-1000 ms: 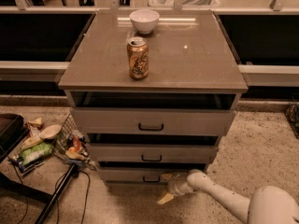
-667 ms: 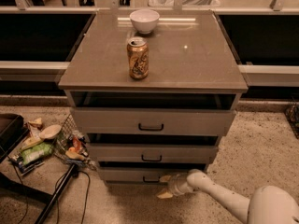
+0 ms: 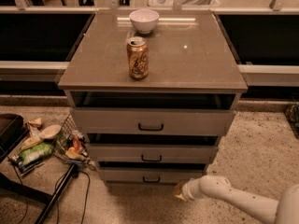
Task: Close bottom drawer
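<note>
Speckled floor, dim lab. The grey cabinet rises above and left of the gripper, with all three drawers ajar. The bottom drawer front lies just up-left of the gripper and sticks out a little. Contact cannot be told. The white arm trails down-right.

Over the last second the gripper has shifted right, away from the drawer front, while the drawer shows no visible travel. Judged: the gripper is backing away, not pushing the drawer closed. Whether the gripper is spread or pressed together cannot be told. A soda can stands far above.

Grey cabinet top carried a soda can, upright, front-left of centre, & a white bowl at the back, well apart. Speckled floor bore the cabinet, w/ snack packs & a black cable to its left. Gripper was low over the floor, just in front of the cabinet base.
</note>
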